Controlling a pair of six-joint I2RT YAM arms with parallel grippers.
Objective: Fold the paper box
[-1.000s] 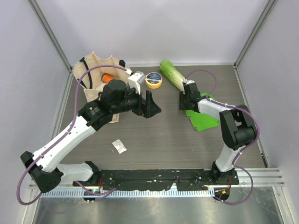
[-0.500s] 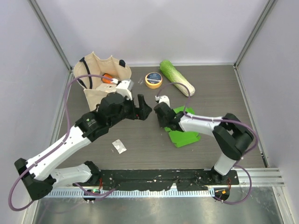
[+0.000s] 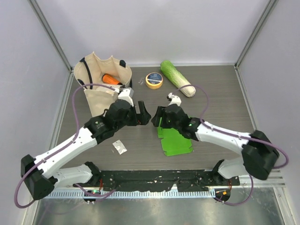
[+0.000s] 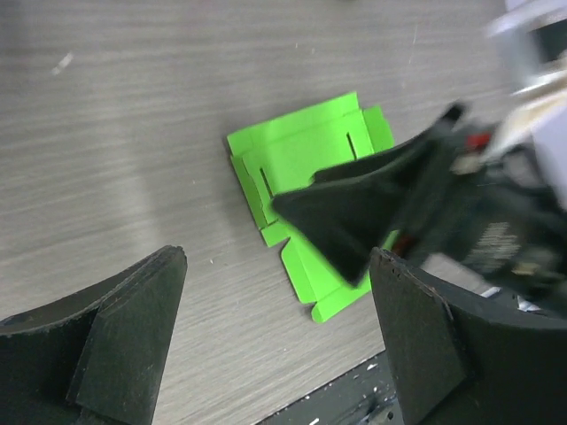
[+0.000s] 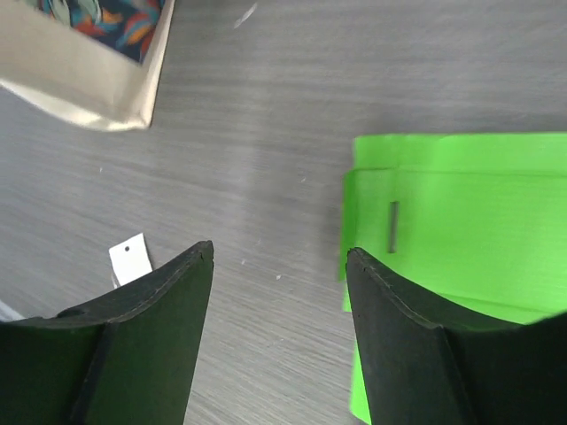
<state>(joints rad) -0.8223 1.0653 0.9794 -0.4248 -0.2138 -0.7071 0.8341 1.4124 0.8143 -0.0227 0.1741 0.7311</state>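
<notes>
**Left tool** (image 4: 276,270): jaws spread wide with nothing between them. Through the gap you see bare table (image 4: 133,133) and the paper box (image 4: 301,168). Its fingers (image 4: 133,328) run off the bottom of the wrist view.

**Right tool** (image 5: 279,258): jaws apart, gripping nothing, with only wood grain in the gap. One finger (image 5: 416,336) overlaps the edge of the paper box, and you cannot tell whether it touches. In the left wrist view this tool is a dark blur covering part of the green card. From above, the two tools face each other near mid-table, close but apart.

**Paper box**: bright green card lying flat and unfolded on the table, with creases and slots showing. It lies under and just in front of the right tool. From above, its far end is hidden under that wrist. The right wrist view cuts it off at the frame edge.

**White tag** (image 3: 119,146): small, on the table beside the left arm. A finger partly hides it in the right wrist view.

**Tote bag** (image 3: 101,84): cream, at the far left. An orange item (image 3: 110,78) lies inside, mostly hidden, so you cannot identify it.

**Tape roll** (image 3: 154,80) and **cabbage** (image 3: 177,78): on the far side, well apart from the paper box.
</notes>
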